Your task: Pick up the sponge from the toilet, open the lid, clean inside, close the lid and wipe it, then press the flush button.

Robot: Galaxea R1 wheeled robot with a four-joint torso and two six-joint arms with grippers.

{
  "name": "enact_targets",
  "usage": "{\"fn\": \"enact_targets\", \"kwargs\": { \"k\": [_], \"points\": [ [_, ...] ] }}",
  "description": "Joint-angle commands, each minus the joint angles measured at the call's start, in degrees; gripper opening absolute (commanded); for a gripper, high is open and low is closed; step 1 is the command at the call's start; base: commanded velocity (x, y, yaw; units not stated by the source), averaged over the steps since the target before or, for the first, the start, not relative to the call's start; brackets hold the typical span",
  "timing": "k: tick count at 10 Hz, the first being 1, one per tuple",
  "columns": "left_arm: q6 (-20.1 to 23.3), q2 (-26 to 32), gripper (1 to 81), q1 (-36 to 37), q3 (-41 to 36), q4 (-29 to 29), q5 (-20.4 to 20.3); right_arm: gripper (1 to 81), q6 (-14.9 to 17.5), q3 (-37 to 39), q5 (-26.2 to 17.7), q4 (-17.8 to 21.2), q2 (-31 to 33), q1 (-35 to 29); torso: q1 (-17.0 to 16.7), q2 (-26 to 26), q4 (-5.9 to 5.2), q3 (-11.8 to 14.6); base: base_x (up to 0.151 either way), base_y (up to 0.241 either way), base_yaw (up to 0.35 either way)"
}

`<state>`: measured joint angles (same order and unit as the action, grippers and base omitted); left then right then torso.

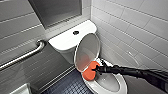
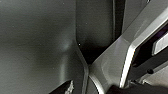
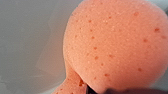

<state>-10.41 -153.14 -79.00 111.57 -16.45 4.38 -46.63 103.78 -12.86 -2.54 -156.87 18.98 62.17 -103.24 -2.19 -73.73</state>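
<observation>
plainly, the small bright orange peanut-shaped sponge (image 1: pixel 89 71) sits just right of the frame's centre, low down, at the back left of the bowl opening and just under the lower edge of the raised lid. its long axis runs on a slant, from upper right to lower left of the frame, with the larger rounded lobe pointing lower left toward the rim. in the right wrist view the sponge (image 3: pixel 112 45) shows one big pitted lobe narrowing to its pinched waist, with pale glossy ceramic behind it; whether it touches the ceramic i cannot tell. the black right gripper (image 1: pixel 97 69) is clamped on the sponge's pinched waist, its dark arm coming in from the frame's right edge.

the white smooth oval plastic lid (image 1: pixel 86 51) stands open, tilted back toward the tank. the white glossy ceramic toilet (image 1: pixel 121 86) has its bowl at bottom centre and its tank up and to the left. the small round dark flush button (image 1: pixel 75 32) sits mid tank top. a metal grab bar (image 1: pixel 23 57) crosses the grey left wall, white wall tiles (image 1: pixel 132 30) fill the right, and dark blue floor tiles (image 1: pixel 71 86) lie at bottom centre.
</observation>
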Motion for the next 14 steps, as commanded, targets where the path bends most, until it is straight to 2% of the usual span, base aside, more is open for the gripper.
{"fn": "enact_targets", "kwargs": {
  "k": [1, 4, 6, 11, 14],
  "points": [
    [0.13, 0.81, 81.1, -1.12, -1.00, 0.36, 4.41, 1.0, -1.54, -0.06, 2.31, 0.87, -5.06, -4.61, 0.00, 0.00, 0.00, 0.00, 0.000, 0.000, 0.000],
    [0.13, 0.72, 81.1, -1.12, -1.09, 0.27, 4.41, 1.0, -1.54, -3.94, 6.17, 0.78, -3.13, 1.54, 0.00, 0.00, 0.00, 0.00, 0.000, 0.000, 0.000],
    [0.13, 0.72, 81.1, -1.12, -1.09, 0.27, 4.50, 1.0, -1.54, -6.49, 8.55, 0.43, 0.91, 6.02, 0.00, 0.00, 0.00, 0.00, 0.000, 0.000, 0.000],
    [0.22, 0.64, 81.1, -1.12, -1.35, 0.19, 4.50, 1.0, -1.45, -16.07, 13.91, 0.25, 16.73, 13.93, 0.00, 0.00, -0.02, 0.00, 0.000, 0.000, 0.000],
    [0.30, 0.46, 81.1, -1.12, -1.61, 0.01, 4.50, 1.0, -1.36, -24.15, 18.92, -1.50, 27.71, 21.22, 0.00, 0.00, -0.02, 0.00, 0.000, 0.000, 0.000]
  ]
}}
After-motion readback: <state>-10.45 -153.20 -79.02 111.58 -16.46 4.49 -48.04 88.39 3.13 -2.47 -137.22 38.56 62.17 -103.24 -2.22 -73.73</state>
